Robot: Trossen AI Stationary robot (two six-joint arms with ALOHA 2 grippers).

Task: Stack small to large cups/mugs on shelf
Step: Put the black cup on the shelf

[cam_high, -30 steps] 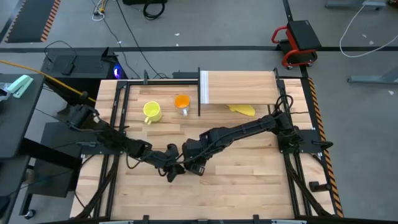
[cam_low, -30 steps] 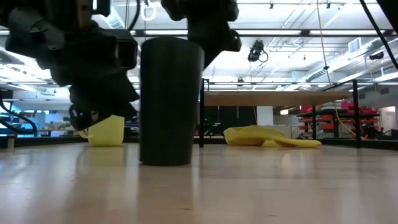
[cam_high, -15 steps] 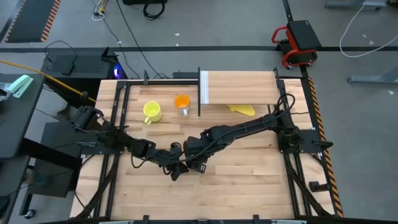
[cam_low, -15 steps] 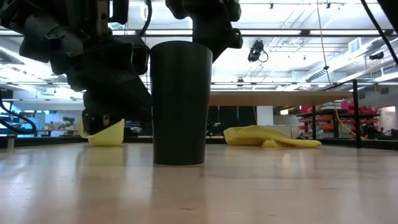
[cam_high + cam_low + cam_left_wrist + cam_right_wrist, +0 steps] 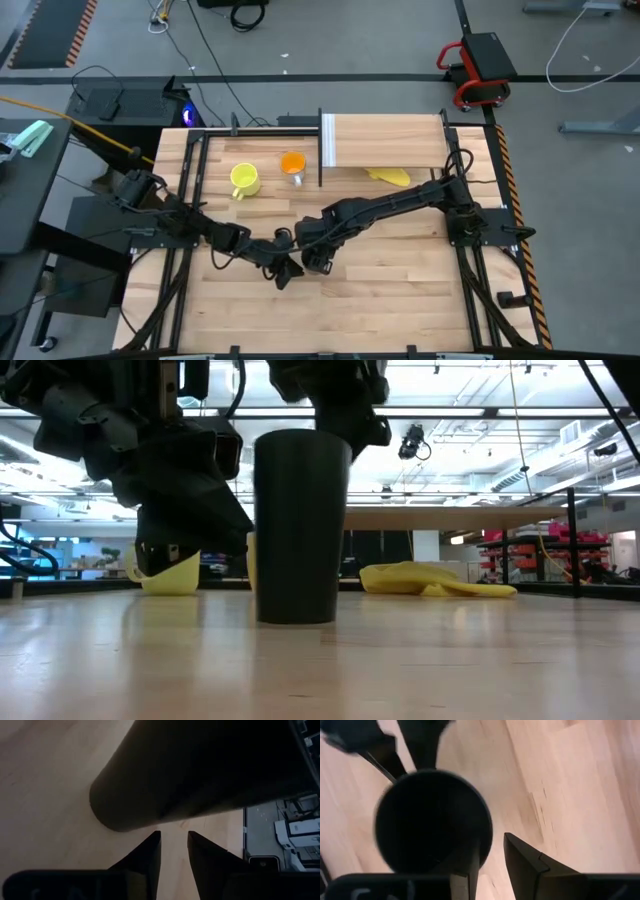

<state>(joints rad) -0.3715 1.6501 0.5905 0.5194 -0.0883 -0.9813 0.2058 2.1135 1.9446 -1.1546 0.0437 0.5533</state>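
The tall black cup [image 5: 302,530] stands upright with its base on the tabletop near the table's middle; it also fills the left wrist view [image 5: 200,770] and shows from above in the right wrist view [image 5: 432,820]. My right gripper [image 5: 490,842] [image 5: 315,258] is over it, part open at its rim. My left gripper [image 5: 173,834] [image 5: 285,272] is low beside the cup's left wall, its fingers nearly together. The yellow mug [image 5: 243,178] and the orange cup [image 5: 292,165] stand on the table left of the shelf [image 5: 385,140]. My right gripper is part open around the black cup's rim [image 5: 479,851], one finger inside the cup and one finger [image 5: 522,857] outside. It comes from above, pointing down. The cup stays upright with its base [image 5: 297,618] on the table. Whether my left gripper touches the cup's wall, I cannot tell.
A flat yellow banana-like thing [image 5: 390,176] lies on the table under the shelf's near edge. The shelf's white end panel [image 5: 327,141] and a black post [image 5: 320,150] stand between the two far cups and the shelf. Bare wood lies toward the near edge.
The black cup has slid upright along the table toward the right edge, with its base down. My right gripper has moved right with it, and my left gripper has followed at the cup's left side.
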